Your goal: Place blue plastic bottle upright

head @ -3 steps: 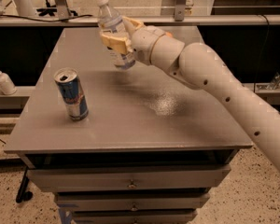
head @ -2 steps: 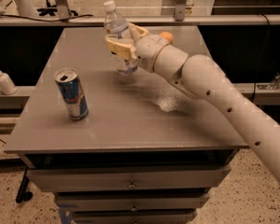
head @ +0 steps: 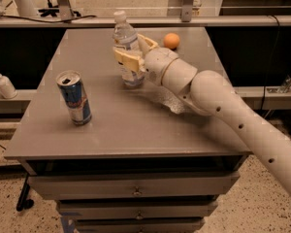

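Lab or workshop-type robot test space. Grey worktop (head: 111,130) on metal drawer cabinet (head: 136,191); speckled hard floor (head: 5,222); long bench rail (head: 223,21) behind, with metal uprights (head: 186,4); loose cable (head: 43,18); white pump dispenser (head: 2,84) on side ledge. Robot arm's pincer (head: 129,47) over worktop's far half, clasping upright blue plastic bottle (head: 125,33).

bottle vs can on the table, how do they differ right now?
The clear bluish plastic bottle is see-through and white-capped; the blue-and-silver drink can is opaque metal. The bottle is taller. The tool is shut around the bottle toward the back; the can stands free, untouched. Both are upright.
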### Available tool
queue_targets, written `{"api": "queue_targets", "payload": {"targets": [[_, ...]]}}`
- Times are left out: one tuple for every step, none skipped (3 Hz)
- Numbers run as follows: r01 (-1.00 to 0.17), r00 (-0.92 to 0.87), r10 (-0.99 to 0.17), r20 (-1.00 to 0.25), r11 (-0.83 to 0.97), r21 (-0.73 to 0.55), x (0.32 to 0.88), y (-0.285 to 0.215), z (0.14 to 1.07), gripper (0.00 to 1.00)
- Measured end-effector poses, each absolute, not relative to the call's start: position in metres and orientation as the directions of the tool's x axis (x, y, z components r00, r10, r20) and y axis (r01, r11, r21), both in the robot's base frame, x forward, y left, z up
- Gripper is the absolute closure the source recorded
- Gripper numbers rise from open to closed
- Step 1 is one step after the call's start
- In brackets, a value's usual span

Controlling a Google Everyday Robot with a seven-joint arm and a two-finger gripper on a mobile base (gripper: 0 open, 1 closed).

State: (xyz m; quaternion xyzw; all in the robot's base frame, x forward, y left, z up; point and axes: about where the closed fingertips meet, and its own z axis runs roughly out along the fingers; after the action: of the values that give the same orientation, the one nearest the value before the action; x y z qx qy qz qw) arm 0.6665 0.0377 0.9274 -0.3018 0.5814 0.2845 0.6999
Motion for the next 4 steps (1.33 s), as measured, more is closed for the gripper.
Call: {"api": "queue_targets", "payload": {"targets": [[-0.747, 0.149, 0.042, -0.988, 0.659, -0.085, 0.6647, 0.0357, 0.9237, 0.83], [-0.747, 0.149, 0.042, -0.988, 0.659, -0.085, 0.6647, 0.0357, 0.9251, 0.61], [-0.747, 0.149, 0.042, -0.988, 0.659, -0.085, 0.6647, 0.0357, 0.9255, 0.37], [-0.747, 0.148, 0.041, -0.988, 0.659, -0.085, 0.6647, 0.0356, 0.9255, 0.13]]}}
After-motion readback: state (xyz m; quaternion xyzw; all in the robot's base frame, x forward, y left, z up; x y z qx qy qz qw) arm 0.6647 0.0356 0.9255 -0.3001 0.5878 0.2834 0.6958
